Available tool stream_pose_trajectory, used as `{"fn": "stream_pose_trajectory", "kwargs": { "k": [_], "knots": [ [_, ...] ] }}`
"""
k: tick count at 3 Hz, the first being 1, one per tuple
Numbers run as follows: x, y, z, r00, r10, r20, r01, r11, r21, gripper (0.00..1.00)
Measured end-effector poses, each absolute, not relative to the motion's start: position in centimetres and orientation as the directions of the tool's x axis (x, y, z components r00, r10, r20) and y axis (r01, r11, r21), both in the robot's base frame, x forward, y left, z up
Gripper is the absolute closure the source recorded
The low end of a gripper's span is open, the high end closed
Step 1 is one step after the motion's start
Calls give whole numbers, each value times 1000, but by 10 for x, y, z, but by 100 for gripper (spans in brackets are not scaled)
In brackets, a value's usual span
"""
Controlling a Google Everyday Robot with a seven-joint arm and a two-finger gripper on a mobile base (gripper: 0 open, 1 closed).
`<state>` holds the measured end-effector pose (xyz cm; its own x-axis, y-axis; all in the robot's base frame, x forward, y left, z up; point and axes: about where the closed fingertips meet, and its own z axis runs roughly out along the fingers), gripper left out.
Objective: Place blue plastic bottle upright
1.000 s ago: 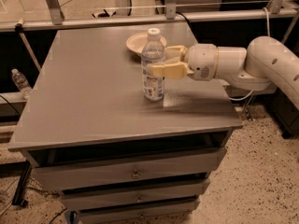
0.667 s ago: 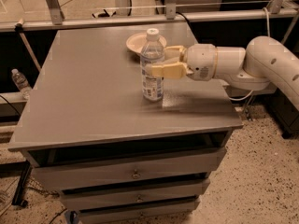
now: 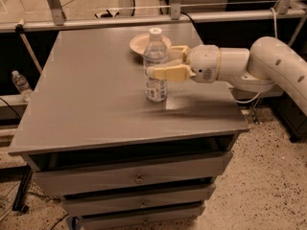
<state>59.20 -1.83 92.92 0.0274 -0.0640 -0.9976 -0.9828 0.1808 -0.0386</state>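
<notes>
The blue plastic bottle [image 3: 156,56] is standing upright on the grey tabletop [image 3: 86,90], right of the middle and toward the back half of the surface. Its base is resting flat on the top, its white screw cap [image 3: 155,32] is pointing straight up, and its pale label [image 3: 155,87] is wrapping the lower part of the body.

The gripper [image 3: 159,62] is reaching in from the right at the level of the bottle's upper body. Its two beige fingers [image 3: 170,73] are straddling the bottle, one crossing in front of it on the camera's side and the other sitting behind it, and they are opening away from the clear plastic, so the gripper is letting go of the bottle between them. The white wrist [image 3: 211,63] and the thick white arm [image 3: 273,61] are stretching out beyond the table's right edge.

A shallow beige bowl [image 3: 136,44] is sitting just behind the bottle, near the table's back edge and partly hidden by it. Below the tabletop, the cabinet is showing a stack of grey drawers [image 3: 139,176] with small knobs. Off to the left, well apart from the table's contents, a smaller clear bottle [image 3: 21,84] with a white cap is standing lower down beside the cabinet. A speckled floor [image 3: 268,186] is spreading out at the lower right.
</notes>
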Motion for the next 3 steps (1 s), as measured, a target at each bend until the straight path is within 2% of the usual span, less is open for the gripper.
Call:
{"fn": "stream_pose_trajectory", "kwargs": {
  "k": [1, 3],
  "knots": [
    [592, -16, 930, 28, -64, -998, -983, 177, -39, 0],
    [588, -67, 949, 27, -195, -980, -961, 264, -79, 0]
  ]
}}
